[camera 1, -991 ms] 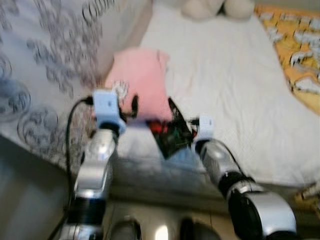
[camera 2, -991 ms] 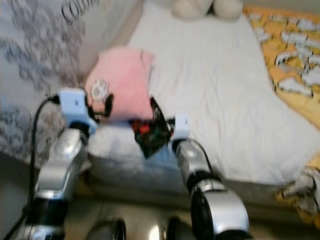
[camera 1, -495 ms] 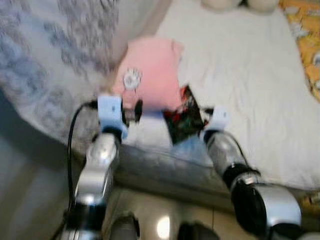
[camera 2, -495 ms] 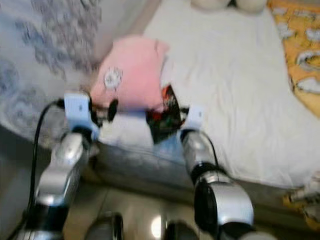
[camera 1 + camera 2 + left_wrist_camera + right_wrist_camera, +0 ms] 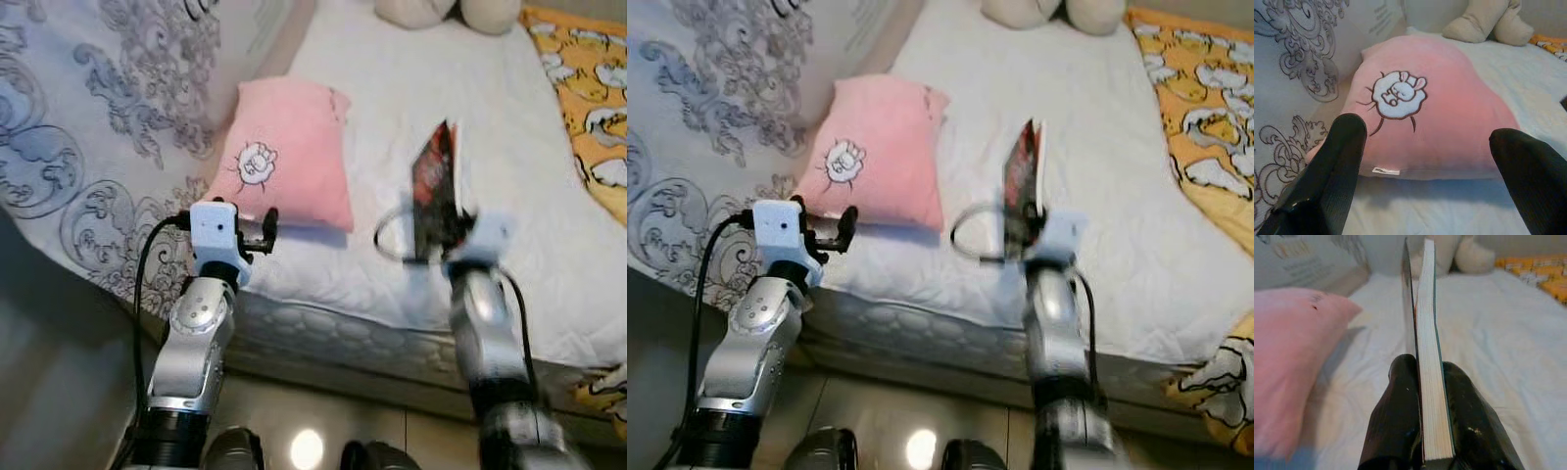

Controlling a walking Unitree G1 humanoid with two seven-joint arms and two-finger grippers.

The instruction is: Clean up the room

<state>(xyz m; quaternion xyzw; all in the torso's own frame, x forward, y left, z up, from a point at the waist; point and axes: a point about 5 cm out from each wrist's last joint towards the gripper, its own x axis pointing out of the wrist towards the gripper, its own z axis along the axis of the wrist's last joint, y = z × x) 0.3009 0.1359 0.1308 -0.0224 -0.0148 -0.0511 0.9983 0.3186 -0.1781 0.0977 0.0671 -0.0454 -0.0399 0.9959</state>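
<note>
Book (image 5: pixel 435 186) now raised, off pillow (image 5: pixel 288 152).

A white-sheeted bed (image 5: pixel 509 127) stands on a glossy tiled floor (image 5: pixel 313 431).

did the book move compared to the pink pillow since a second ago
Yes. The book, clamped in the right gripper, was overlapping the pink pillow's near corner; now it stands apart to its right, on edge.

A bed with a white quilted mattress cover (image 5: pixel 509 147) runs from the lower middle to the top of the frame. On it, left of centre, lies a pink square pillow with a white sheep motif (image 5: pixel 289 152). A beige plush toy (image 5: pixel 446 12) sits at the top edge. An orange patterned blanket (image 5: pixel 588 88) covers the right side, and a grey-white ornamented duvet (image 5: pixel 88 127) the left.
</note>
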